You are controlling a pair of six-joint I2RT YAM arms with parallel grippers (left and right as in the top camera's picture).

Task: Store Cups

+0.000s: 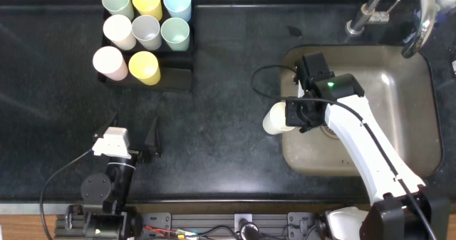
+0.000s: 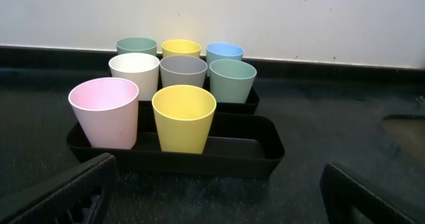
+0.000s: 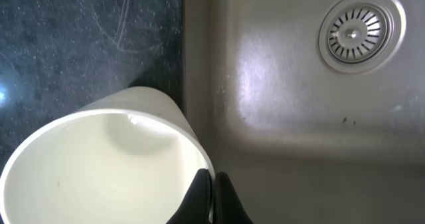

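The white cup is closest to the right wrist camera, with its open mouth turned to the lens. The right gripper pinches the cup's wall at the rim, the two fingers pressed close with the wall between them. This view also shows the sink and its drain beneath. From the top view, the cup hangs mouth up over the sink's left edge, where the sink meets the dark counter.

The left gripper is spread wide and holds nothing. It is raised above the counter, facing the black tray. Its wrist view shows a pink cup and a yellow cup upright in the front tray, with a free place beside the yellow one. Six more cups stand in the tray behind.
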